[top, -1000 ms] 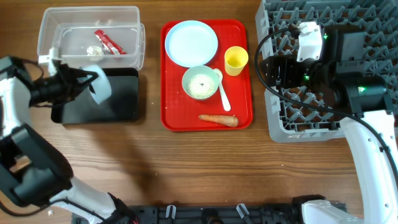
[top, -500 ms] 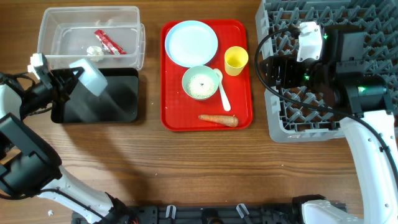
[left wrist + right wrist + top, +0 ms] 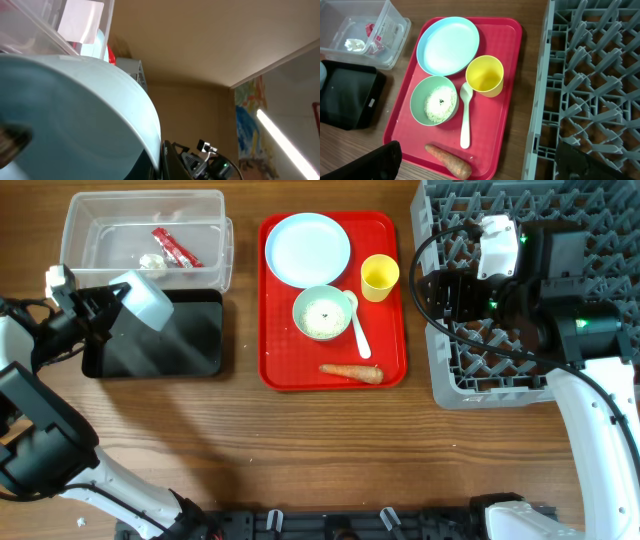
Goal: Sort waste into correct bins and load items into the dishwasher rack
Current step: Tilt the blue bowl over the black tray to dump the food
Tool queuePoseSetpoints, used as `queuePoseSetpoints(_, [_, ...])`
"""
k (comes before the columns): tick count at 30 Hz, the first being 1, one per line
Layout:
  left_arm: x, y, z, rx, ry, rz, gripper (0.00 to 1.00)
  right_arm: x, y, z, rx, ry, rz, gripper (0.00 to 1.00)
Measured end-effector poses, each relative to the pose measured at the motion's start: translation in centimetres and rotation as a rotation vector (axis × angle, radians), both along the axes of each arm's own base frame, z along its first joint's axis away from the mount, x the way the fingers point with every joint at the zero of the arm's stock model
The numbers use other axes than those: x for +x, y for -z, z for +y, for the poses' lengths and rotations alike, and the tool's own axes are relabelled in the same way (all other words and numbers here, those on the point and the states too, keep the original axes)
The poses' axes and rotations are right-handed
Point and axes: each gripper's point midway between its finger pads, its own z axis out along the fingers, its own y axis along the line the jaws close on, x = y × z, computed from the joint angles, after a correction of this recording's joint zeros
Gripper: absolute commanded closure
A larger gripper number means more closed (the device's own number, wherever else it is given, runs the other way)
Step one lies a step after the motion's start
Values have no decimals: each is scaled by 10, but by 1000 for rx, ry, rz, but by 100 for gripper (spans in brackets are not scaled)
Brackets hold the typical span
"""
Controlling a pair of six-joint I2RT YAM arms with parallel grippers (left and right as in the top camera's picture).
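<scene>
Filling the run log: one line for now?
left gripper: holding blue bowl, tilted, over black tray | right gripper: open over rack

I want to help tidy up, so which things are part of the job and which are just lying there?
Part of the job: blue bowl, plate, green bowl, rice, yellow cup, spoon, carrot, wrapper, scrap, clear tub, black tray, grey rack.

Just lying there: red tray, wooden table.
</scene>
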Motion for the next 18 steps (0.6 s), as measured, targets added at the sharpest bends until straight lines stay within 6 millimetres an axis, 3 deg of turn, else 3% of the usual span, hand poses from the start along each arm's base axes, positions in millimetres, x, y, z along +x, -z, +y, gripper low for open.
queuePoseSetpoints(10, [2,1,0,-14,1,22,96,0,0,0,0,0,2,0])
queuePoseSetpoints(12, [5,0,-9,7,26,3,96,0,0,0,0,0,1,0])
queuePoseSetpoints(14, [10,-2,-24,79,66,-28,96,0,0,0,0,0,1,0])
queuePoseSetpoints(18, [13,-25,-81,276,192,-94,96,0,0,0,0,0,1,0])
